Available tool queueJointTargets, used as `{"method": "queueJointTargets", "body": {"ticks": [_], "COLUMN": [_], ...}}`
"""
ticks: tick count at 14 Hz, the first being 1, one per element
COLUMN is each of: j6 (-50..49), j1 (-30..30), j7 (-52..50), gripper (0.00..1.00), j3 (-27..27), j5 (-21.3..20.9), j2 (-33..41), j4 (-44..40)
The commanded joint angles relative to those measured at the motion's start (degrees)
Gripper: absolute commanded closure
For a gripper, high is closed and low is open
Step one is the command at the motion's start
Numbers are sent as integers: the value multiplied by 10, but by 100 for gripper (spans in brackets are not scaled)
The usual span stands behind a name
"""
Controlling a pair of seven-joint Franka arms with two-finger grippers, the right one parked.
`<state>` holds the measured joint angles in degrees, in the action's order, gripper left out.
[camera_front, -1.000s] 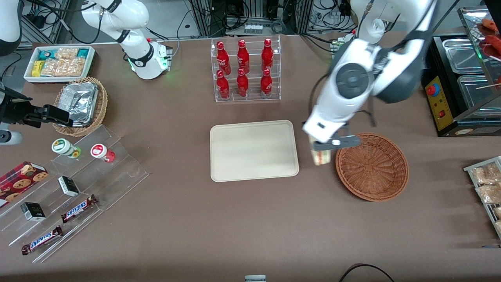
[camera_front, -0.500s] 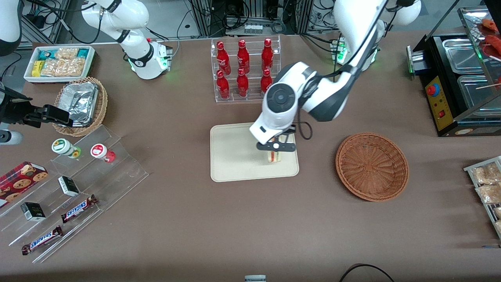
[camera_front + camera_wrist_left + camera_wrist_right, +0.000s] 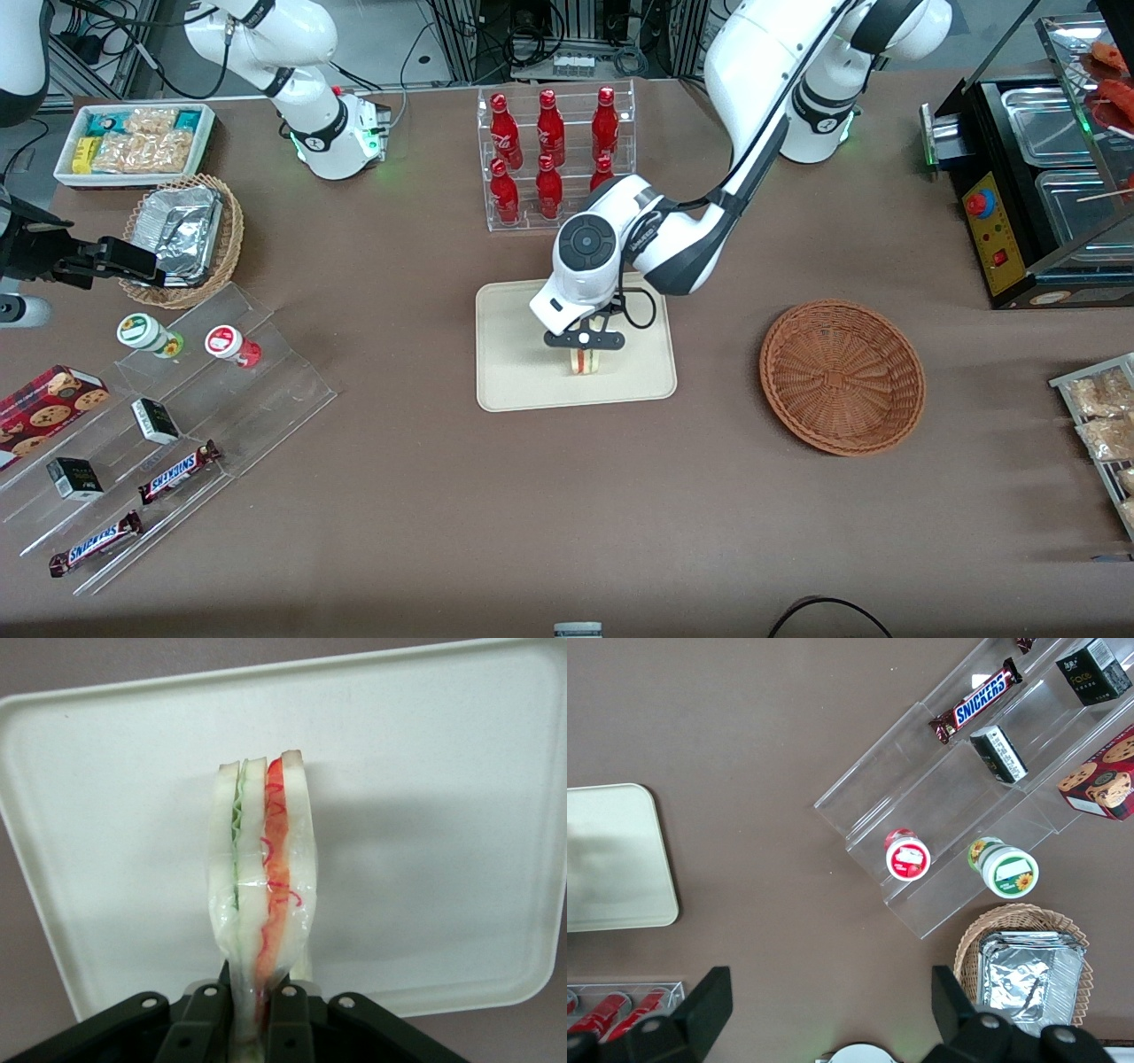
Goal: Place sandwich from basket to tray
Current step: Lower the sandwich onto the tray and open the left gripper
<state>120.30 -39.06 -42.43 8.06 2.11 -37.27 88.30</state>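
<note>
My gripper (image 3: 584, 344) (image 3: 258, 1014) is shut on the clear-wrapped sandwich (image 3: 585, 361) (image 3: 261, 877), a wedge of white bread with green and red filling. It hangs upright just above the middle of the cream tray (image 3: 514, 354) (image 3: 443, 815); whether it touches the tray I cannot tell. The reddish-brown wicker basket (image 3: 842, 377) sits beside the tray, toward the working arm's end of the table, with nothing in it.
A clear rack of red bottles (image 3: 554, 159) stands farther from the front camera than the tray. Toward the parked arm's end are a clear stepped display (image 3: 168, 416) with snacks, a tan basket holding a foil container (image 3: 182, 235) and a white bin of packets (image 3: 137, 142).
The gripper has carried the sandwich from beside the basket rim across to the tray, then further toward its middle and lower. The basket has stayed put.
</note>
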Motion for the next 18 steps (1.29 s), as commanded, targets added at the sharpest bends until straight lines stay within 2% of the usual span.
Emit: {"method": "queueJointTargets", "body": {"ticks": [1, 7, 8, 9, 10, 11, 18], "j6": [5, 5, 5, 5, 4, 1, -95], "j1": [-15, -16, -17, -18, -18, -18, 9], "j7": [-27, -42, -42, -42, -42, -43, -50], "gripper": [100, 99, 89, 68, 17, 1, 0], "j3": [-9, -9, -9, -9, -9, -9, -14], "j5": [10, 3, 2, 2, 2, 2, 4], "j2": [-13, -26, -28, -29, -30, -28, 74], "j4": [-16, -6, -6, -6, -6, -6, -13]}}
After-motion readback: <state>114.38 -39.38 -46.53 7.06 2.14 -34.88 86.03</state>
